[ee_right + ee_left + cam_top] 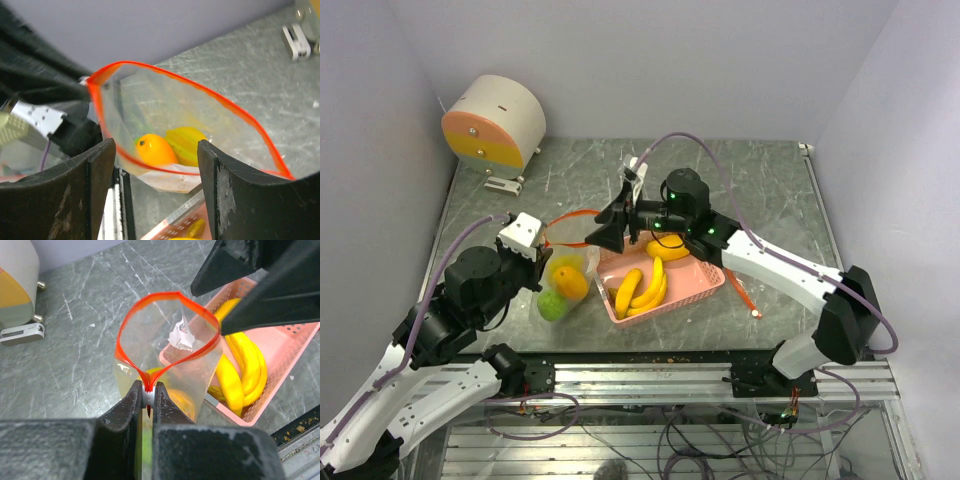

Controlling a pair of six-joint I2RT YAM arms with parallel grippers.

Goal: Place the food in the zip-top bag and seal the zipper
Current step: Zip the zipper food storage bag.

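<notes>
The table [760, 180] is grey, marbled stone, enclosed by pale lilac walls [670, 60]. The zip-top bag [565, 285] lies left of the pink basket [705, 283] of bananas [645, 288]. Its long axis runs near-to-far, with the mouth at the far end. The zipper [120, 342] forms an open loop. The left gripper [148, 395] pinches one end of the zipper. The right gripper [156, 146] hovers over the mouth, fingers spread. An orange fruit [570, 283] and a green ball [552, 305] sit inside.

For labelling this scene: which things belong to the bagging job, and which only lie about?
Job: zip-top bag, its zipper, orange fruit, green ball, yellow mango piece, left tool pinching the bag.
Lying about: pink basket of bananas, round beige-orange device, loose red-orange stick.
</notes>
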